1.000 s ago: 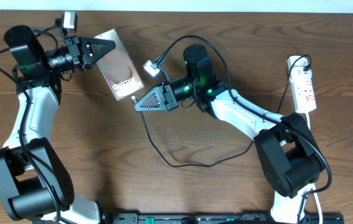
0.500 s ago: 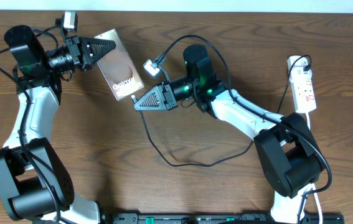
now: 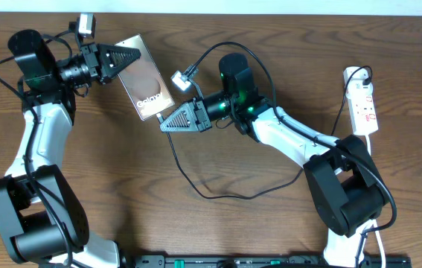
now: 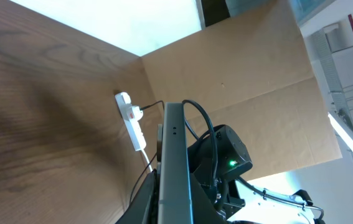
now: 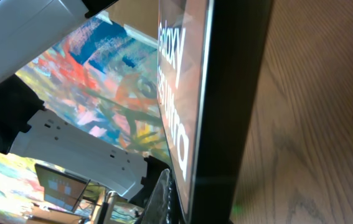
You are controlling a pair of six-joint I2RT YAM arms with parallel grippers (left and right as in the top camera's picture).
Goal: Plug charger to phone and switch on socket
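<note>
At the far left, the phone (image 3: 145, 76) is clamped at its far corner by the left gripper (image 3: 127, 57), above the wooden table (image 3: 106, 171). Compared with a second ago, the phone has hardly been moved. No movement is seen in the right arm. The right gripper is clenched, apparently on the tip of the charger (image 3: 196, 190), whose cable is seen looping away to the near right. The plug tip itself is hidden beneath the fingers, so seating cannot be confirmed. The port is judged to be in the course of being brought to the plug, with insertion not yet shown. At the far right, the socket (image 3: 365, 103) lies untouched, well apart from both grippers, and its switch is left for afterwards.
</note>
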